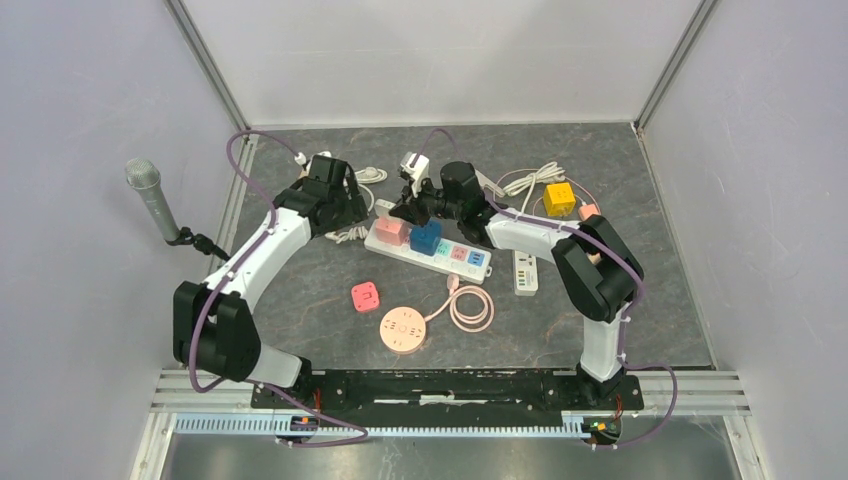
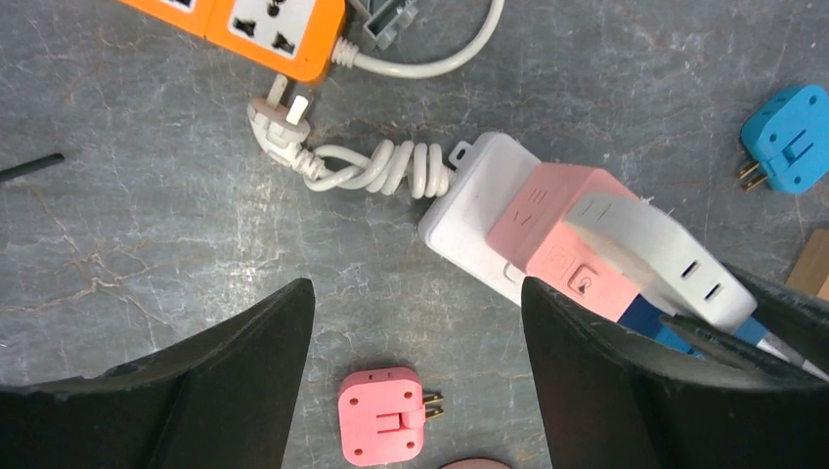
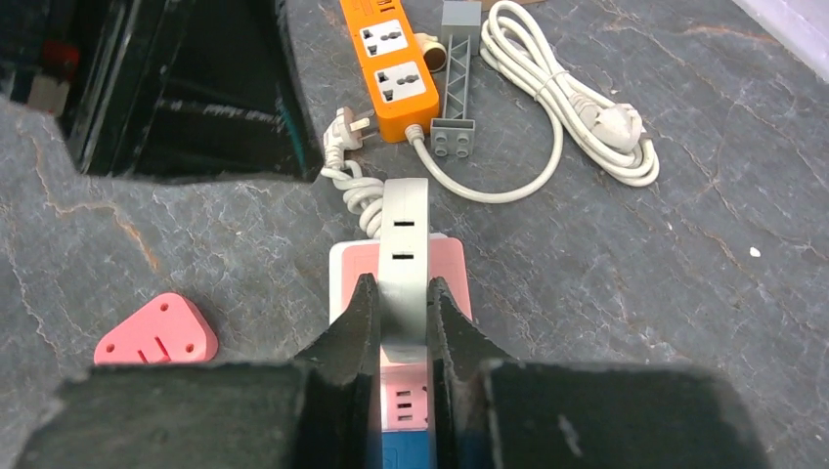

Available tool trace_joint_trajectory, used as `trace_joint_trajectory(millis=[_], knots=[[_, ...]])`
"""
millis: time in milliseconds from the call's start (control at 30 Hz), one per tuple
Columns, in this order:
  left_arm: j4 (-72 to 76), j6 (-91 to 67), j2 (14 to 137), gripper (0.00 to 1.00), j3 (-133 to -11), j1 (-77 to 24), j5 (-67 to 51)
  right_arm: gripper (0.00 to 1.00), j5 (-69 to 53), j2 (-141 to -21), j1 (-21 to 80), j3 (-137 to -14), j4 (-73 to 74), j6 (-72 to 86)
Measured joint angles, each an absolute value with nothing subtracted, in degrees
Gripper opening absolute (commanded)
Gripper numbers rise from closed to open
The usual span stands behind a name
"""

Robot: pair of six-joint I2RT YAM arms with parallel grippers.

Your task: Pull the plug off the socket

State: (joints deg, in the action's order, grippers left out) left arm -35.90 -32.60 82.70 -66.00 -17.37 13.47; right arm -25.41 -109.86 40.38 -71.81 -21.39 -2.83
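With right gripper (image 3: 401, 293) clenched on grey plug (image 3: 404, 220), pull straight up, no twisting; press spread, empty left gripper (image 2: 415, 293) onto power strip (image 2: 479, 191).

Desk (image 1: 680, 200): flat top, dark grey stone-look surface with pale and rust-coloured veins, matt, faint sheen in the wrist views.
Back wall (image 1: 440, 50): plain white panel, upright, meeting the far edge of the desk.
Left wall (image 1: 80, 100): plain pale panel with a lavender tint, running the length of the desk.
Right wall (image 1: 770, 150): matching pale panel on the opposite side.
Corner posts: two slim metal uprights, one at the back left (image 1: 205, 60), one at the back right (image 1: 675, 60).
Near edge: silver metal rail (image 1: 700, 390) across the full width.
Microphone (image 1: 150, 195): grey mesh head, on a black arm by the left wall.
Light: even and soft, no hard shadows.
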Motion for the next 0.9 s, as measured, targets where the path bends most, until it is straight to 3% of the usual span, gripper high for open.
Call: trace_joint_trajectory(millis=[67, 200, 367, 567, 800, 900], knots=[[-35.57, -32.60, 82.21, 0.83, -64.86, -17.34, 12.47, 0.15, -25.17, -110.10, 40.40, -71.81, -21.85, -1.65], [-32.34, -32.60, 81.12, 0.80, -61.36, -17.32, 7.18, 0.41, -25.26, -110.39, 40.38, -71.81, -22.50, -0.27], [-28.75, -32.62, 80.95, 0.73, -59.51, -17.32, 1.28, 0.46, -26.24, -111.83, 40.51, -72.88, -23.09, 0.84], [-25.61, -32.64, 81.65, 0.68, -59.51, -17.32, -1.13, 0.39, -27.16, -114.41, 40.51, -75.42, -22.90, 0.80], [-24.38, -32.95, 85.45, 0.62, -59.51, -17.32, -2.20, 0.01, -27.05, -114.91, 40.40, -76.62, -22.00, 0.38], [-23.88, -33.34, 86.52, 0.60, -59.51, -17.32, -2.35, 0.00, -27.18, -115.02, 40.27, -76.75, -21.96, 0.43]])
